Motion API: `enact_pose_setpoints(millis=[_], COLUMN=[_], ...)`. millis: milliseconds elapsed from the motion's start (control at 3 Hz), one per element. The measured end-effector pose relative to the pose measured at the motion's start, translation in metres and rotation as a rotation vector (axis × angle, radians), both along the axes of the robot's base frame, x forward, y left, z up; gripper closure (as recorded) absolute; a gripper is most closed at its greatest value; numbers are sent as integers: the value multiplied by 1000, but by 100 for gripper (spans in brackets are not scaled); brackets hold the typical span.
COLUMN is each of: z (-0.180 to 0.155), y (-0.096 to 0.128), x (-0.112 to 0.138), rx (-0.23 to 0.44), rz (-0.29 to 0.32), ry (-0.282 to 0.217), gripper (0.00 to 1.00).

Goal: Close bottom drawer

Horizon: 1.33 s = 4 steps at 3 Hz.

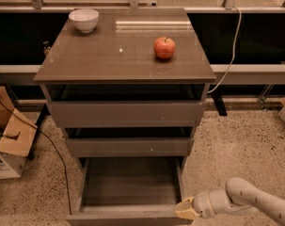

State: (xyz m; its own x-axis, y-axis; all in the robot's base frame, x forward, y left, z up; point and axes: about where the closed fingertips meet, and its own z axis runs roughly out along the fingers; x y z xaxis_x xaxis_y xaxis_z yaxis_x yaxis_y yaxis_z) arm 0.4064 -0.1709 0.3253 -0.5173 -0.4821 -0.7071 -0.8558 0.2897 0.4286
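Camera view, lower right: the tan-tipped pincer (185,208) on the white tubular arm (245,200) sits at the right front corner of the bottom drawer (130,184), the grey-brown box with a plain flat front and bare floor. The pincer is closed, and it holds nothing visible. That drawer stands pulled well out from the cabinet, lowest of three. Above it come the middle front (128,147) and the taller top front (128,113), both slightly ajar. On the glossy brown tabletop (109,55) rest a red apple (164,47) and, at the far left corner, a white ceramic bowl (84,20). A torn cardboard box (10,145) lies on the speckled floor at left.
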Motion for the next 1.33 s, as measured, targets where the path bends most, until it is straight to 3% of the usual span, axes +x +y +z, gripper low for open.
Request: enact_pose_setpoints(millis=[333, 667, 1333], z=[-11, -16, -57], y=[1, 4, 7], x=[0, 0, 5], rx=[-20, -19, 24], rz=[28, 29, -44], ry=[67, 70, -17], gripper=[100, 100, 100])
